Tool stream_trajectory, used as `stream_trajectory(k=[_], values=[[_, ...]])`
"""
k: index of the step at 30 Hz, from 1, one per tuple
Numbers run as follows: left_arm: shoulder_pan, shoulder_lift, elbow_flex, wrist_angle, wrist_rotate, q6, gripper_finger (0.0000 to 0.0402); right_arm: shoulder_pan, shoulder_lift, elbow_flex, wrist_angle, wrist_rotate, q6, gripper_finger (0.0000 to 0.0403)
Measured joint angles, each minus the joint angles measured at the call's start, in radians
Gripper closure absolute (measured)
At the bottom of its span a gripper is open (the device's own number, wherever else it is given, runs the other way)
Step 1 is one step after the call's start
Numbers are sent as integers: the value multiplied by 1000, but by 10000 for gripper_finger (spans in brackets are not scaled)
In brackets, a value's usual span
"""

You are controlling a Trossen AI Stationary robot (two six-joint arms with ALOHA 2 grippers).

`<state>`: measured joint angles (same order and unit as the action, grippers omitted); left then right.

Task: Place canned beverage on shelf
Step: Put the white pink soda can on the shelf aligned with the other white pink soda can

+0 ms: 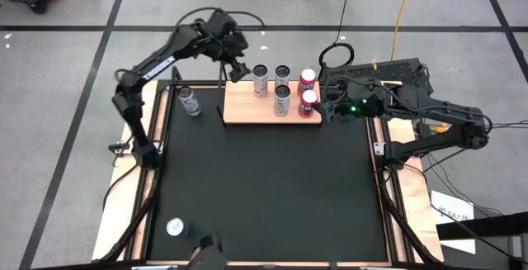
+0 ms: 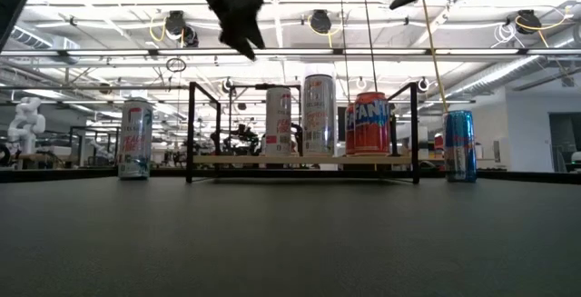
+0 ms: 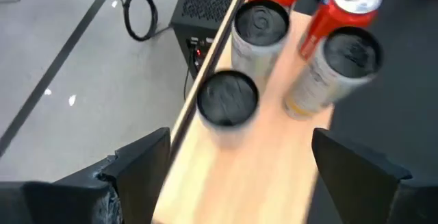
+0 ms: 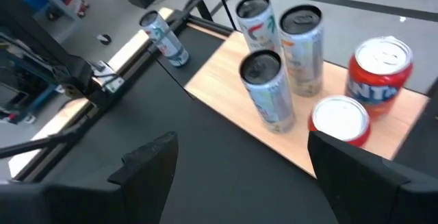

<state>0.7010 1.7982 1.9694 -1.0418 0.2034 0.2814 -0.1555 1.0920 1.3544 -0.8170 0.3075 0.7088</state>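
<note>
— How do the jaws stand?
— The left gripper (image 1: 238, 72) is spread wide and empty, above the shelf's (image 1: 243, 109) bare end. The right gripper (image 1: 324, 111) is wide too, holding nothing, just beside the shelf's opposite end.
— And the cans?
— Three silver cans (image 1: 281, 99) and two red cans (image 1: 308, 102) stand upright on the shelf. Another silver can (image 1: 190, 101) stands on the black mat (image 1: 264, 187), near the shelf's bare end.

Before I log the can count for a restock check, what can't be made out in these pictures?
- Shelf, low view: five cans stand on it in the high view, but only three show; the rest are hidden behind those in front.
- Silver cans, left wrist view: labels blurred by motion.
- Can at the mat's near edge, high view: too small to read.
- Right end effector, high view: fingers lost against dark arm.
</note>
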Motion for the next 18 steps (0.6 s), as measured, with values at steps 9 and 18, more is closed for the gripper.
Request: stream_trajectory(k=[9, 18], values=[[-109, -308, -196, -98, -18, -150, 61, 46, 65, 0, 170, -25, -40, 91], [-475, -726, -512, -119, -229, -526, 61, 162, 195, 0, 390, -54, -123, 91]])
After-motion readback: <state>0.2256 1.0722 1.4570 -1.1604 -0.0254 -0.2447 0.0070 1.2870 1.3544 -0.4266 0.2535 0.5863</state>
